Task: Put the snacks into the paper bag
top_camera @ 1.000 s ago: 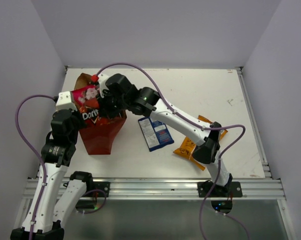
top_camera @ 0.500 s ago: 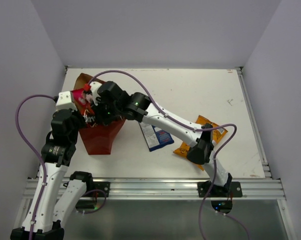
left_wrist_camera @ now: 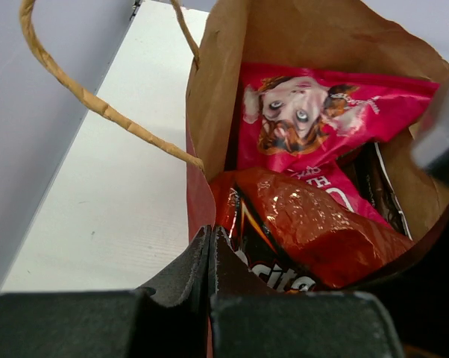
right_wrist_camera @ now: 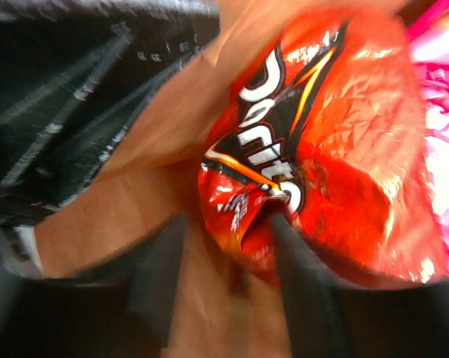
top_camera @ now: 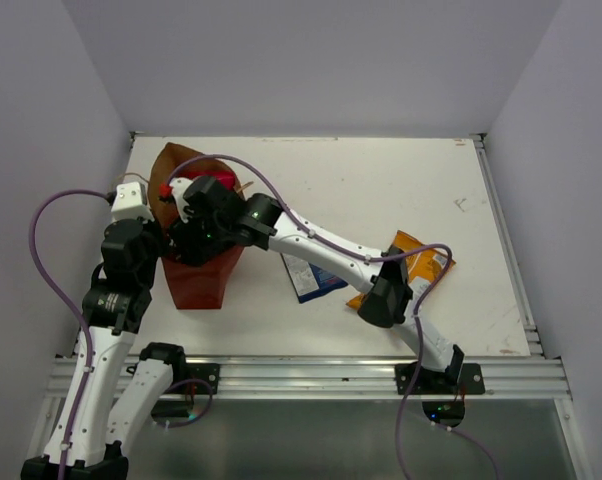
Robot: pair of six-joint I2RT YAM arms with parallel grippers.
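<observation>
The reddish-brown paper bag [top_camera: 196, 285] stands at the table's left, its mouth open. My left gripper [left_wrist_camera: 209, 237] is shut on the near rim of the bag [left_wrist_camera: 209, 89]. Inside lie a pink-magenta packet [left_wrist_camera: 314, 112], a red-orange Doritos packet [left_wrist_camera: 314, 231] and the edge of a dark brown packet [left_wrist_camera: 374, 179]. My right gripper [right_wrist_camera: 228, 220] is down inside the bag, open, with the lower corner of the Doritos packet [right_wrist_camera: 321, 134] loose between its fingers. A blue-and-white packet [top_camera: 311, 272] and an orange-yellow packet [top_camera: 416, 262] lie flat on the table under the right arm.
The bag's twisted string handle [left_wrist_camera: 98, 104] loops out to the left toward the side wall. The right arm reaches diagonally across the table over the two loose packets. White table [top_camera: 381, 180] stretches behind and to the right.
My right gripper has pushed down into the bag with the Doritos packet and opened, letting it go. The pink packet has sunk inside. The left gripper has held still.
</observation>
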